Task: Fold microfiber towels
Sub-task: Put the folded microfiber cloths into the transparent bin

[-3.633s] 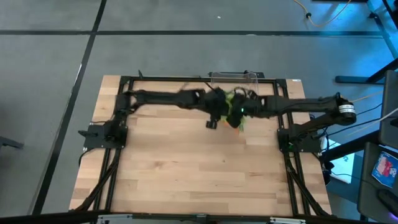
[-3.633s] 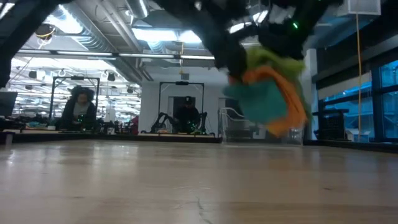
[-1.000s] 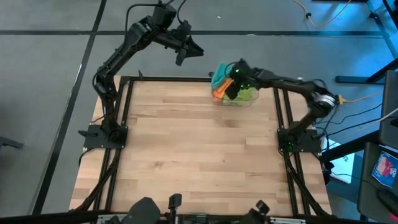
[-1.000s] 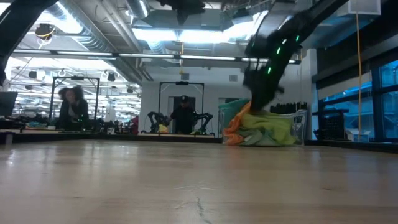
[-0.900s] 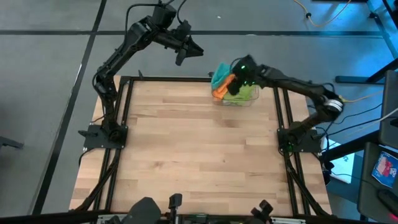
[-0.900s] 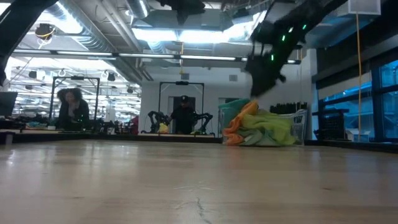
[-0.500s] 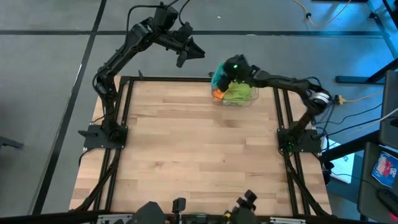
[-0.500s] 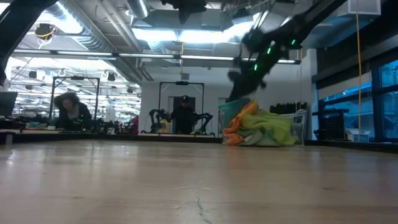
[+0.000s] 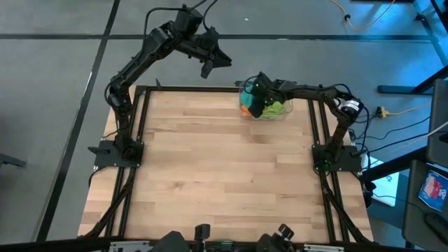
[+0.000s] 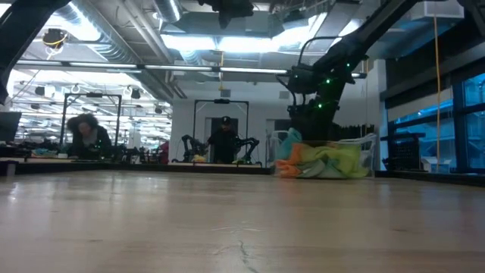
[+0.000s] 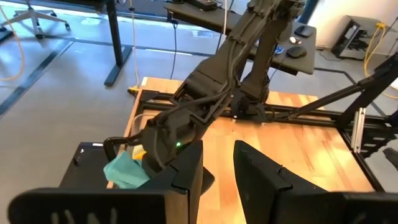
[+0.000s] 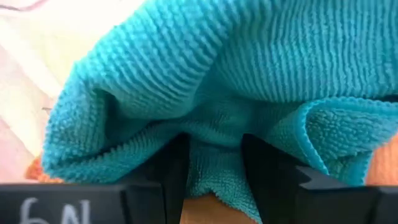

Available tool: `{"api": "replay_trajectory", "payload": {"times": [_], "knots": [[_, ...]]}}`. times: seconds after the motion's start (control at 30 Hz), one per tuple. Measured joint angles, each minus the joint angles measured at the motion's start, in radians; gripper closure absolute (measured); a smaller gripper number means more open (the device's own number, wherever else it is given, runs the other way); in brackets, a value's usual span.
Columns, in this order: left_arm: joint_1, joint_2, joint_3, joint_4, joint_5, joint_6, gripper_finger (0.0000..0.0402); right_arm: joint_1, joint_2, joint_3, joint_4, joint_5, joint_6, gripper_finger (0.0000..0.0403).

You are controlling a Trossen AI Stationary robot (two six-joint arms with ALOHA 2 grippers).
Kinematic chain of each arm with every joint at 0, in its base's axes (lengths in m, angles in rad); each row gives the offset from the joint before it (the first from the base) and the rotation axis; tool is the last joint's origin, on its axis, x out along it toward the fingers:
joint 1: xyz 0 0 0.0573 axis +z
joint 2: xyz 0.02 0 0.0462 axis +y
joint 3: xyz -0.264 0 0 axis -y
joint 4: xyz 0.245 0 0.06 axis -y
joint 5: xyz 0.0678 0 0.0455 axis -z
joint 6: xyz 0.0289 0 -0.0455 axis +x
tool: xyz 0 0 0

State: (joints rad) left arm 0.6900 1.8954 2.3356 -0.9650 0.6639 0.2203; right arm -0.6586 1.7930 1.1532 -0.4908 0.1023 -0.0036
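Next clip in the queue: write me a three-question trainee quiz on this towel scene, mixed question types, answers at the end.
1. True or false: the right gripper has its fingers pushed into the teal towel.
2. Where is the towel pile? A) mid-table B) in the clear bin at the table's far edge C) on the floor
3. Fill in: the left gripper hangs raised beyond the table's ____ edge.

Key: 1 true; 2 B; 3 far

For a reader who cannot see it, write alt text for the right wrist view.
Close-up: the right end effector has its two dark fingers pushed into a bunched fold of ribbed teal towel, cloth between them. Orange towel shows underneath.
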Motion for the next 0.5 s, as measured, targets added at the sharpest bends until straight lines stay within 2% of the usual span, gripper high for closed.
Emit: {"api": "replay_trajectory", "payload": {"times": [0.13, 0.33, 0.4, 0.5], "knots": [[0.0, 0.0, 0.0, -0.018, 0.0, 0.0, 0.0319, 0.009, -0.034, 0.016, -0.055, 0.032, 0.043, 0.0248], [0.0, 0.0, 0.0, -0.023, -0.013, 0.003, 0.0319, 0.038, -0.16, 0.127, -0.199, 0.062, 0.079, 0.0248], [0.0, 0.0, 0.0, -0.023, -0.024, 0.021, 0.0319, 0.049, -0.194, 0.151, -0.169, 0.094, 0.066, 0.0248], [0.001, 0.0, 0.0, -0.023, -0.027, 0.031, 0.0319, 0.056, -0.208, 0.172, -0.025, 0.107, 0.006, 0.0248]]}}
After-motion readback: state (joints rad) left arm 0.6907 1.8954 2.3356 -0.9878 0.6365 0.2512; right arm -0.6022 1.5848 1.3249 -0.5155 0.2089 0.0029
